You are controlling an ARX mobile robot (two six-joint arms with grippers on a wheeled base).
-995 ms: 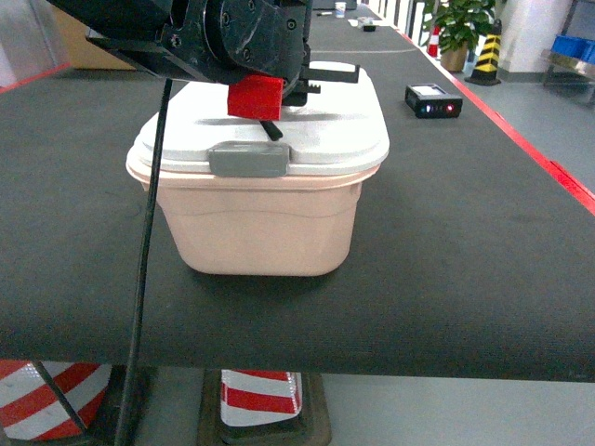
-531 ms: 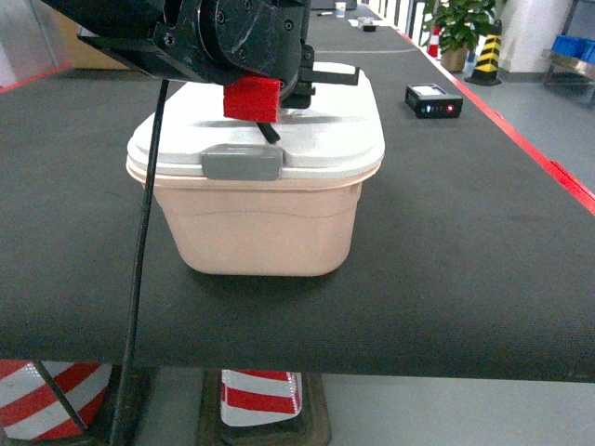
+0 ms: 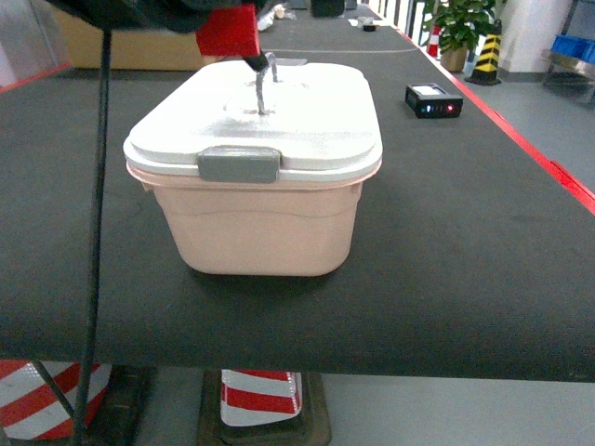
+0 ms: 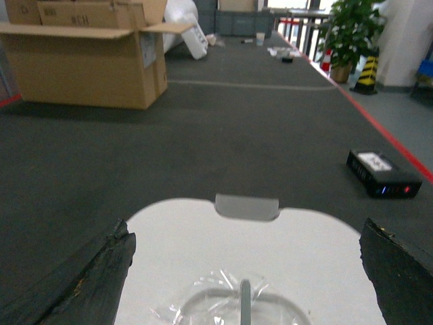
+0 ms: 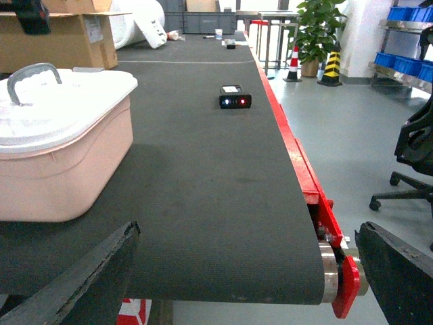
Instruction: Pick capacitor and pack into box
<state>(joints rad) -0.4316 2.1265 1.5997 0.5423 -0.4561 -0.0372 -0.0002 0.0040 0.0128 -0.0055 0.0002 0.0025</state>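
Observation:
The peach-pink box (image 3: 260,232) stands on the black belt with its white lid (image 3: 311,125) on and the grey latch (image 3: 238,163) facing me. The lid's grey handle (image 3: 262,85) stands upright. My left gripper (image 4: 247,271) hovers open above the lid (image 4: 298,250), its dark fingers (image 4: 88,277) wide apart either side of the handle (image 4: 244,301); only its red mount (image 3: 226,28) shows in the head view. My right gripper (image 5: 247,271) is open over the belt's near end, right of the box (image 5: 61,169). The capacitor is out of view.
A small black device with lights (image 3: 433,100) lies on the belt at the far right. A brown cardboard carton (image 4: 88,54) sits far back left. The belt's red side rail (image 5: 304,183) and end roller (image 5: 335,274) run beside an office chair (image 5: 413,149).
My left arm has lifted up and back off the lid, out of most of the head view. The handle now stands upright, and the lid sits slightly further left.

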